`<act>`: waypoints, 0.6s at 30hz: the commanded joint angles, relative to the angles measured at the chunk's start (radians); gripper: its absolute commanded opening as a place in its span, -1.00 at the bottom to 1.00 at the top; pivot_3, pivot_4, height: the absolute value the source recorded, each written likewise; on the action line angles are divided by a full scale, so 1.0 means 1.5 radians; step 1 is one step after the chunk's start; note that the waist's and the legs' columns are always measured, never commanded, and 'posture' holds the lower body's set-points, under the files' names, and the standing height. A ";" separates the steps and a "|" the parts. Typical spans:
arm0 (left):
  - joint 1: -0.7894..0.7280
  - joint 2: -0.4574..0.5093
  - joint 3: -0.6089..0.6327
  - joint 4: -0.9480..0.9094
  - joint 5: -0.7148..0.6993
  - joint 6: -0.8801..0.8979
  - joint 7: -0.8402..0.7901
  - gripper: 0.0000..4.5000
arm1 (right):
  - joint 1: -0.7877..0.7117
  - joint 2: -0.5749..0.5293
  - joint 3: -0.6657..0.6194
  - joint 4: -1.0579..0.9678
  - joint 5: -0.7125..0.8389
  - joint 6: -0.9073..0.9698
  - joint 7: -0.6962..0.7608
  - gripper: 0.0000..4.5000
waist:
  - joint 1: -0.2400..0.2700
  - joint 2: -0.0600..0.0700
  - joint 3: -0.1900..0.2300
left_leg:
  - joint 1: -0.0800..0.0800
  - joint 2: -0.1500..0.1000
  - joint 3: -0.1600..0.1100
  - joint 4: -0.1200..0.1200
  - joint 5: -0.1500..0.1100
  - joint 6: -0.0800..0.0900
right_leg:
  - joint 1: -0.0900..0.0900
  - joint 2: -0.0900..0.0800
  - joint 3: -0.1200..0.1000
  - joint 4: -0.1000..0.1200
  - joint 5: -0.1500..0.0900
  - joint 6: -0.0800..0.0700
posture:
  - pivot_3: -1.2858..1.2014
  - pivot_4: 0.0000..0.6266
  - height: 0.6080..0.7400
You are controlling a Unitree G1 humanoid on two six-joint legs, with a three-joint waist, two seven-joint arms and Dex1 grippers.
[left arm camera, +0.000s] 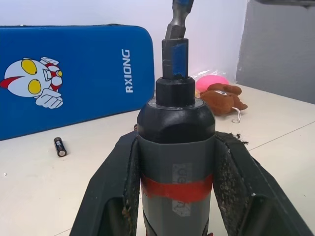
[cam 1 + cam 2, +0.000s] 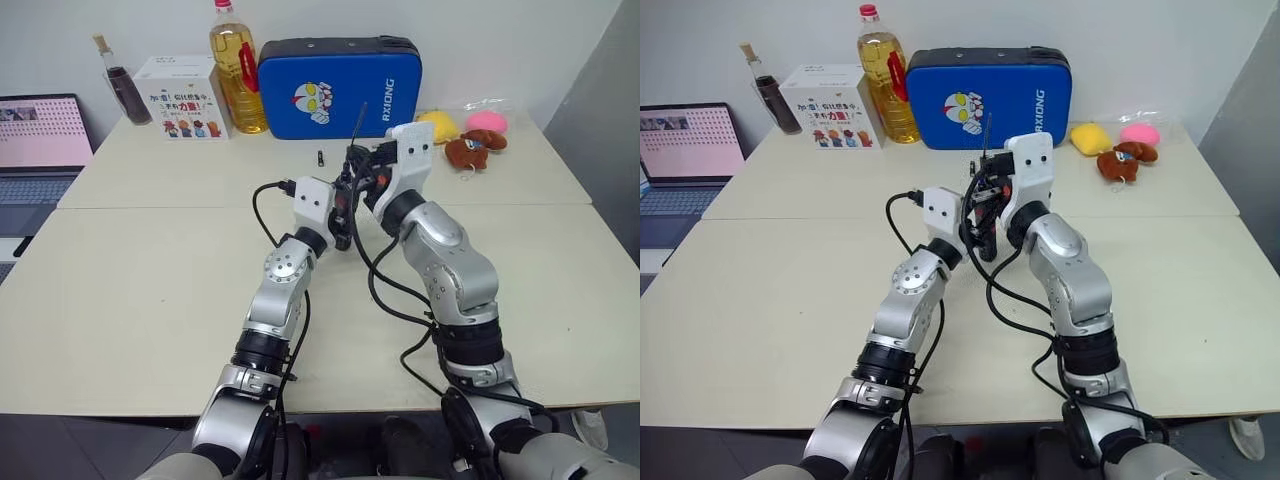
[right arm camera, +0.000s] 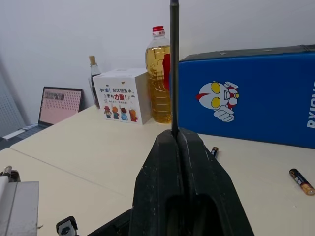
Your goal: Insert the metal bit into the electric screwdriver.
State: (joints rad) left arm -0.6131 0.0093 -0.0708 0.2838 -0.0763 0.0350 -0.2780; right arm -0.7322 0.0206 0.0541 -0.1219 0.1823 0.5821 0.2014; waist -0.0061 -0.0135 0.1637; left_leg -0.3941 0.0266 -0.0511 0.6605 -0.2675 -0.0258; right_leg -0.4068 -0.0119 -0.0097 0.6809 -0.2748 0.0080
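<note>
Seating underway: your left gripper (image 1: 174,196) clamps the electric screwdriver (image 1: 175,162), right gripper (image 3: 177,147) pinches the metal bit (image 3: 173,69); next, make sure it is fully in the socket.

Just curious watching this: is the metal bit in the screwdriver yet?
In: the metal bit stands with its end inside the electric screwdriver; depth unclear.

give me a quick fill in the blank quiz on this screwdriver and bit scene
1. The left gripper is shut on the electric screwdriver, whose grey body carries a band coloured ____.
2. The right gripper is shut on the thin ____, which rises straight from its jaws.
3. The big case at the back of the table is coloured ____.
4. The bottle beside the case has a cap coloured ____.

Missing words: red; metal bit; blue; red
</note>
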 commanded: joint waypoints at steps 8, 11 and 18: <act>0.004 0.006 -0.011 -0.030 0.009 -0.016 -0.004 -0.26 | -0.059 -0.076 0.005 0.065 0.032 0.082 0.090 -0.98 | 0.000 0.000 0.000 | 0.000 0.000 0.000 0.000 0.000 0.000 | 0.000 0.000 0.000 0.000 0.000 0.000 | 0.03 -0.52 1.00; 0.004 0.007 -0.010 -0.030 0.010 -0.017 -0.003 -0.26 | -0.059 -0.076 -0.004 0.067 0.040 0.093 0.087 -0.98 | 0.000 0.000 0.000 | 0.000 0.000 0.000 0.000 0.000 0.000 | 0.000 0.000 0.000 0.000 0.000 0.000 | 0.03 -0.52 1.00; 0.004 0.010 -0.007 -0.029 0.008 -0.017 -0.003 -0.26 | -0.054 -0.073 -0.020 0.063 0.060 0.113 0.076 -0.98 | 0.000 0.000 0.000 | 0.000 0.000 0.000 0.000 0.000 0.000 | 0.000 0.000 0.000 0.000 0.000 0.000 | 0.03 -0.52 1.00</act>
State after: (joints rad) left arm -0.6085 0.0219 -0.0756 0.2801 -0.0680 0.0283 -0.2769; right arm -0.8365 -0.0899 0.0263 -0.0557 0.2612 0.6994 0.3239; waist -0.0067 -0.0135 0.1637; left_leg -0.3934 0.0271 -0.0509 0.6601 -0.2676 -0.0257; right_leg -0.4064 -0.0115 -0.0093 0.6808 -0.2748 0.0079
